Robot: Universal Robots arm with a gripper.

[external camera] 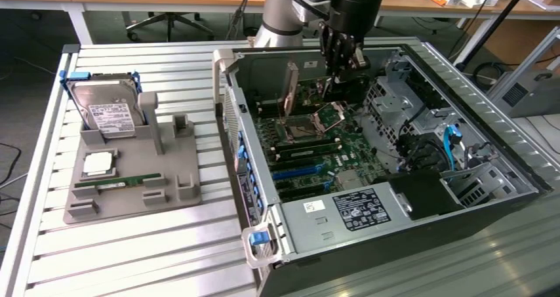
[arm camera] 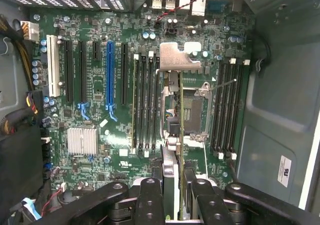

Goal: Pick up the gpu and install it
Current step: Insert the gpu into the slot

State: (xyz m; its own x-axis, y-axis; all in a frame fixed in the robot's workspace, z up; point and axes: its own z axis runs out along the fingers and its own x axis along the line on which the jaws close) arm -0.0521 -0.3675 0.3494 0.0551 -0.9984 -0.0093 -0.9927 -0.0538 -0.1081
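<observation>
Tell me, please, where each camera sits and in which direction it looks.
Exterior view: high off the arm, looking down at the open computer case on the table; shows the arm and gripper.
Wrist view: on the wrist, facing the motherboard inside the case; shows the fingers.
Shared: the gpu clamped in the gripper, over the motherboard.

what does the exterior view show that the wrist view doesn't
Exterior view: the grey tray beside the open case, holding the hard drive and memory stick. Wrist view: the connector blocks at the board's edge, and the held card seen edge-on. Both: the hand shut on the gpu above the motherboard.
</observation>
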